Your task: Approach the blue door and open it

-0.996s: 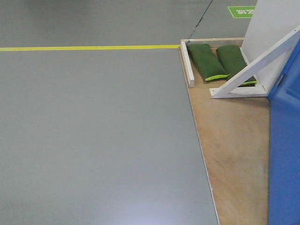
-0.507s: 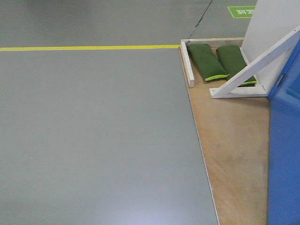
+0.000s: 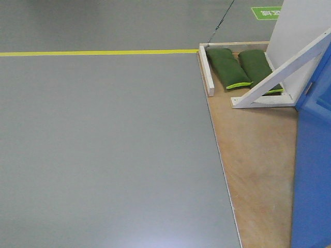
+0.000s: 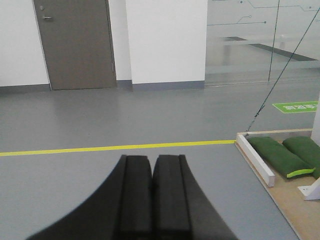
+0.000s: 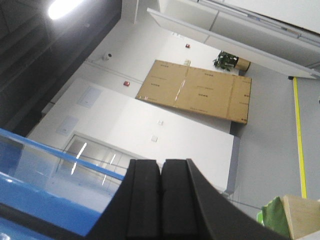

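Your blue door (image 3: 313,170) stands at the far right edge of the front view. It is a tall glossy panel rising from the plywood base (image 3: 258,155), with the white brace (image 3: 279,72) and two green sandbags (image 3: 227,67) beyond it. Only a strip of the panel shows, and no handle appears in any view, so you cannot yet place the lever.

Your left claw (image 4: 151,165) is clenched on nothing, pads pressed together. It looks out over bare grey floor (image 4: 100,190) towards the yellow line (image 4: 115,147), with the base off to its right. Your right claw (image 5: 161,172) is likewise clenched and empty. Its tilted view catches a glossy blue surface at the lower left, most likely the door.

The door lies to your right, its long axis upright, so your right arm looks the nearer one. I judge the approach finished: the door has begun to swing open, and you need to keep opening it
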Controlling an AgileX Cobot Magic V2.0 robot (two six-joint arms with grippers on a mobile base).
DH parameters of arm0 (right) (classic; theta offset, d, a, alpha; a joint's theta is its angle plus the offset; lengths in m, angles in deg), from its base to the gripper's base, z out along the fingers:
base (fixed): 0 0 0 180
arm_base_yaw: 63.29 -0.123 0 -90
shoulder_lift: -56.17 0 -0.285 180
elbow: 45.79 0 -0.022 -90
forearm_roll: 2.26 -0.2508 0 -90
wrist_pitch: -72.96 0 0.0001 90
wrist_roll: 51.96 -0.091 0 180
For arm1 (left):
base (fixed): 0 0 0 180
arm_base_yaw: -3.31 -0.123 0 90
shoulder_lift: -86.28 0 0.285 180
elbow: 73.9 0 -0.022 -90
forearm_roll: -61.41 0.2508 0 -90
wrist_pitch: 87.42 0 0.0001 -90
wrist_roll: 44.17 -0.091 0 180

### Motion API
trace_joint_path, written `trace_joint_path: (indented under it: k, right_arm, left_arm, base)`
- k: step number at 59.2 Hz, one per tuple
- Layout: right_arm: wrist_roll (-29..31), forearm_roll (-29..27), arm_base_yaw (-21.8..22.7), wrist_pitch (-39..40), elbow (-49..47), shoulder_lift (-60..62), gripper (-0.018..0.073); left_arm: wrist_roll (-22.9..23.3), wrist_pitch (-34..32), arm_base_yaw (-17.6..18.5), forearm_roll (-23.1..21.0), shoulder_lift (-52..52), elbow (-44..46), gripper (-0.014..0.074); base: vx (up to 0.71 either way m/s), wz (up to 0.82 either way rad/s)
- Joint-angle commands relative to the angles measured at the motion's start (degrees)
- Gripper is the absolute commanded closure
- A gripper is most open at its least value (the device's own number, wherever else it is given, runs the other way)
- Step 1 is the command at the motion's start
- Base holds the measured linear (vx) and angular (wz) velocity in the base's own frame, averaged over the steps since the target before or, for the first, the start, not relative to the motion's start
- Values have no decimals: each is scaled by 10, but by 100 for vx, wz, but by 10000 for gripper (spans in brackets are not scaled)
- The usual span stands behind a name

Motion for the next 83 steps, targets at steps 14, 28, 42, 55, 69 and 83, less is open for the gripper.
trace_joint_path:
  k: [14, 28, 42, 55, 69, 83]
  right_arm:
    - [7, 12, -5, -80, -19, 37, 561]
    - [7, 9, -14, -147, -19, 48, 561]
    - [7, 9, -71, -149, -19, 49, 561]
    - [7, 10, -91, -152, -19, 50, 561]
    - [7, 9, -91, -186, -19, 63, 561]
    - [7, -43, -91, -263, -19, 72, 561]
  left_arm:
    - [4, -48, 0, -1, -8, 15, 524]
    - [4, -48, 0, -1, -8, 15, 524]
    - [4, -48, 0, -1, -8, 15, 524]
    - [4, -48, 0, -1, -8, 15, 524]
    - [4, -48, 0, -1, -8, 15, 524]
    - [4, -48, 0, -1, -8, 15, 524]
  base:
    - [0, 0]
    - [0, 0]
    - [0, 0]
    - [0, 0]
    - [0, 0]
    - [0, 0]
